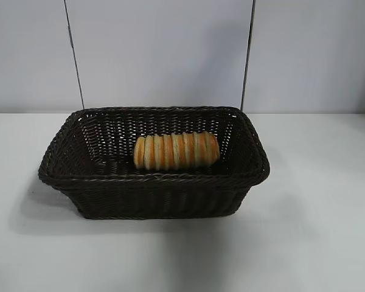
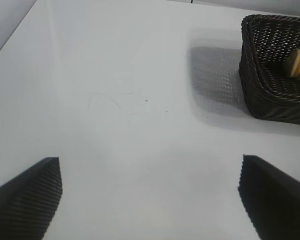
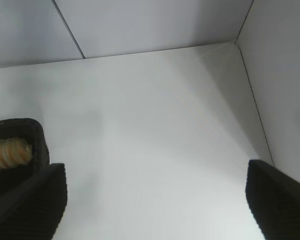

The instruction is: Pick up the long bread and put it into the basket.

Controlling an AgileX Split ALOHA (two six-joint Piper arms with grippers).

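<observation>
The long bread [image 1: 176, 151], golden-tan with orange-brown stripes, lies crosswise inside the dark brown woven basket [image 1: 152, 180] in the middle of the white table. No arm shows in the exterior view. In the left wrist view my left gripper [image 2: 150, 172] hangs open over bare table, with the basket [image 2: 270, 95] and one end of the bread [image 2: 299, 63] far off. In the right wrist view my right gripper [image 3: 156, 177] is open too, above bare table beside the basket's corner [image 3: 37, 137], where the bread's end [image 3: 10, 152] peeks out. Both stand clear of the basket.
White table top [image 1: 316, 231] spreads on all sides of the basket. A pale wall [image 1: 170, 48] with two dark seams closes the back. The right wrist view shows a side wall [image 3: 285, 75] meeting the table.
</observation>
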